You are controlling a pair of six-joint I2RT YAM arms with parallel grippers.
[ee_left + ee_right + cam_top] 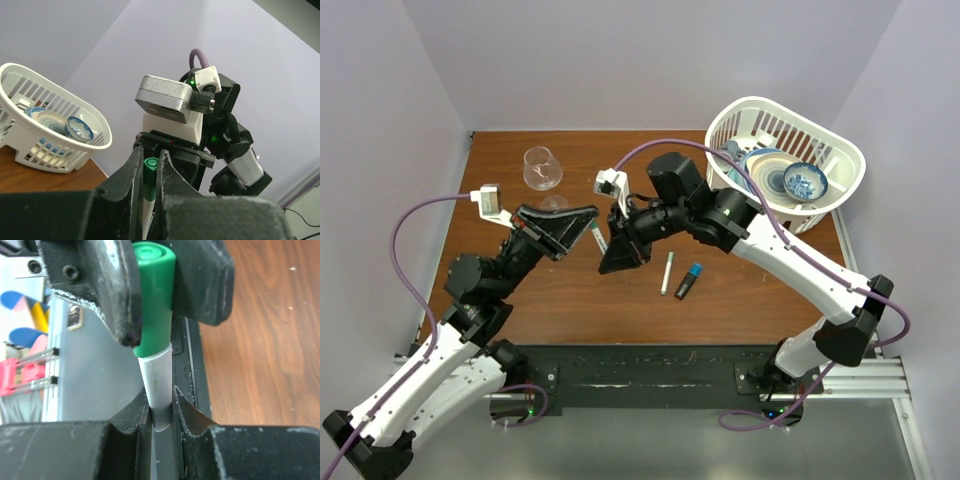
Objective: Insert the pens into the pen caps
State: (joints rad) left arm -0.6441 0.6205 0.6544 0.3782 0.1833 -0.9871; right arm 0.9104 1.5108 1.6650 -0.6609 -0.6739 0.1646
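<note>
Both grippers meet above the middle of the table around one thin white pen (159, 390). My right gripper (161, 396) is shut on the pen's barrel. My left gripper (150, 156) is shut on a green pen cap (150, 172), and the pen's end sits inside that cap (155, 300). From above, the left gripper (594, 231) and right gripper (611, 246) stand tip to tip. A second white pen (667, 272) lies on the table to their right. Beside it lies a black marker (686, 288) with a blue cap (695, 270) on its end.
A white slatted basket (845, 150) holding blue-patterned bowls stands at the back right, also seen in the left wrist view (55, 161). A clear glass (542, 168) stands at the back left. Grey walls close in the wooden table (750, 300).
</note>
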